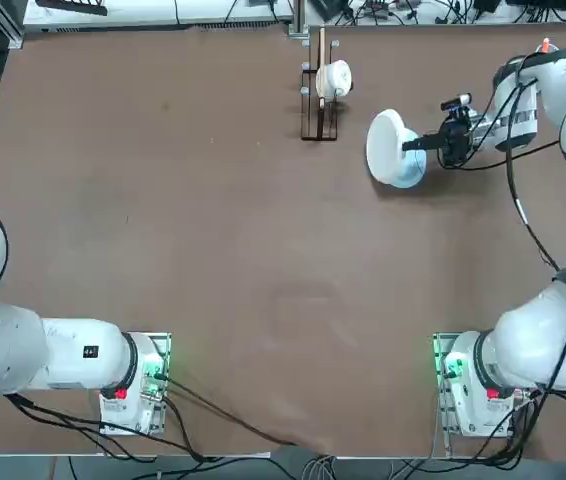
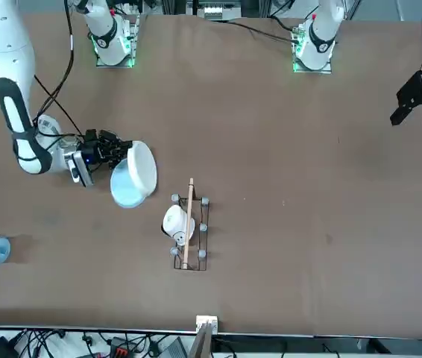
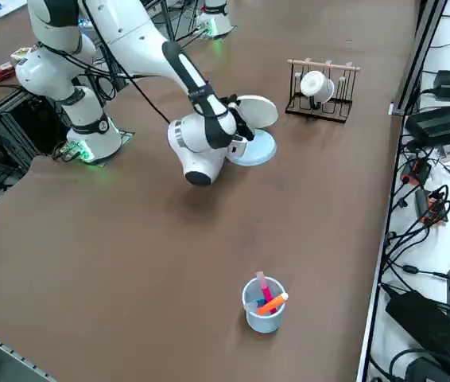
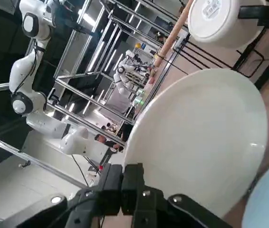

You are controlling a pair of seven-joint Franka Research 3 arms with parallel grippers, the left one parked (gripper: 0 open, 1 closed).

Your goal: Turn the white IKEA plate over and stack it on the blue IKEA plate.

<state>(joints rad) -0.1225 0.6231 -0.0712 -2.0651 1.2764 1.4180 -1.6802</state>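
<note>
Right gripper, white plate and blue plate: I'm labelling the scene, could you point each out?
Right gripper point(image 4: 123, 173): right wrist view, between its fingertips, at the white plate's rim.
White plate point(image 4: 198, 135): right wrist view, its broad face.
Blue plate point(image 2: 124, 188): front view, its uncovered part.

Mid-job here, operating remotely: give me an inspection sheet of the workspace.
Surface: brown tabletop; no spills seen.
White plate: tilted on edge, rim at the right gripper.
Blue plate: beside and partly behind the white one, seen from above.
Right gripper: shut at the white plate's rim, over the table's far right part.
Clutter: rack with white mug; cup holding markers.
Cables: along the right arm.
Surroundings: people beyond the table.
</note>
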